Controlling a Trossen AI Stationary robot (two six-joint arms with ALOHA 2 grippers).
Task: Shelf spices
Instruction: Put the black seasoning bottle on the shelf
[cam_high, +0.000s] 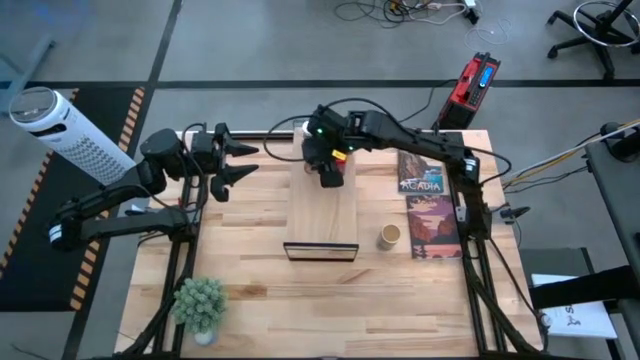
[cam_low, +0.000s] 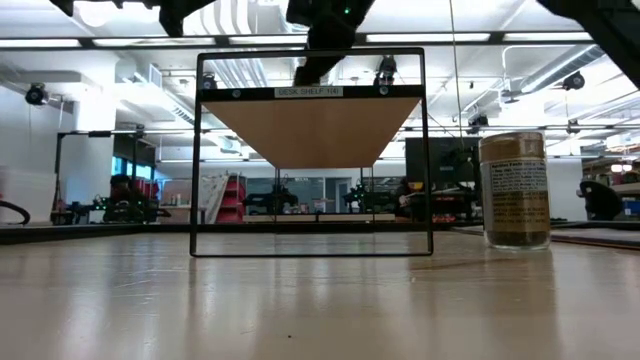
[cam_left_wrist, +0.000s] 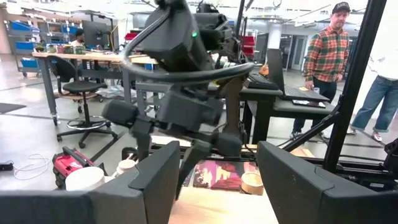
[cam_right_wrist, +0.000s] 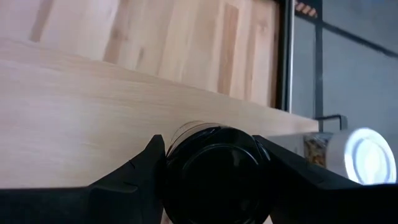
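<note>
A robotics lab or open workshop hall: the wooden table (cam_high: 250, 270) stands on a grey concrete floor with black-and-yellow hazard tape (cam_high: 128, 110) and loose cables (cam_high: 400, 10). Strip lights (cam_low: 480, 38) and exposed ducts run overhead. Beyond stand workbenches (cam_left_wrist: 93, 59), office chairs (cam_left_wrist: 78, 87), blue storage bins (cam_left_wrist: 28, 62), and a person in a plaid shirt (cam_left_wrist: 326, 56)

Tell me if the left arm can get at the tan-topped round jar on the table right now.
Probably not directly: the tan-topped round jar stands beyond the pale-wood shelf from the open left gripper, so the shelf intervenes.
</note>
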